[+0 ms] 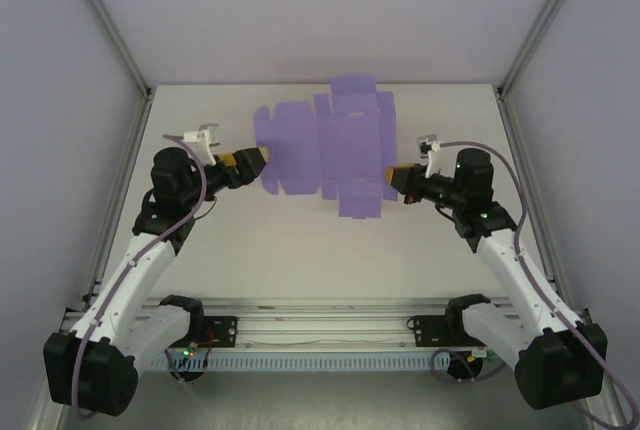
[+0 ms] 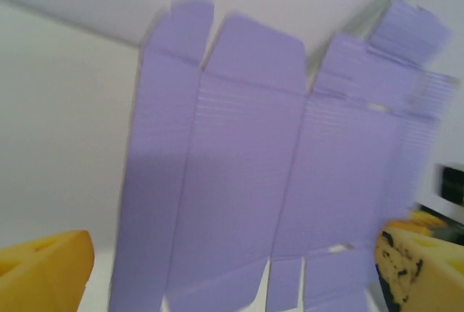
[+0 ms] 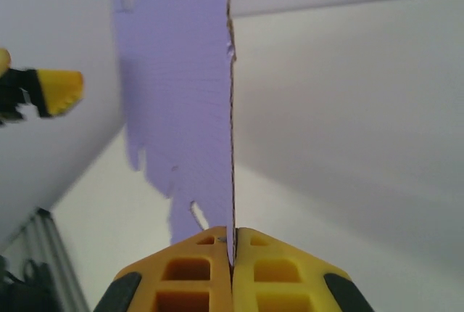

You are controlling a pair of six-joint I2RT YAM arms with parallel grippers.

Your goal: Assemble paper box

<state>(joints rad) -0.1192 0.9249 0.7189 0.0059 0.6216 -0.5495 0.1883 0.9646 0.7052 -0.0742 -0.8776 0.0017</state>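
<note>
**BOX ASSEMBLY, TWO-ARM RIG.** The L gripper (image 1: 252,159) is hanging wide open just beside the left edge of the paper box (image 1: 330,145). Its yellow fingers (image 2: 51,265) are spread far apart and gripping nothing. The box, a flat, unfolded lavender die-cut sheet w/ flaps on all sides, is spreading over the far-centre of the table (image 1: 300,250) and appears to be raised off it. The R gripper (image 1: 397,181) is pinching the sheet's right edge, fingers pressed tight on the thin card, which is showing edge-on in the right wrist view.

Risks, as judged from here:
- **Slipping or sagging:** the whole sheet is riding on one narrow pinch at its edge. A push from the L side could be enough to twist it or slide it out of the R fingers, and the free left half may be prone to sagging.
- **Bad fold:** if the L fingers close off a score line, the card could be creasing in the wrong place, or a small flap could be buckling.
- **Snagging:** lowering the sheet may be risking the bottom flaps catching on the tabletop.

The surface is looking white, matte and flat. Pale walls (image 1: 330,10) are enclosing it on 3 sides, w/ aluminium posts (image 1: 105,15) running up the corners and a rail (image 1: 320,325) along the near edge.
</note>
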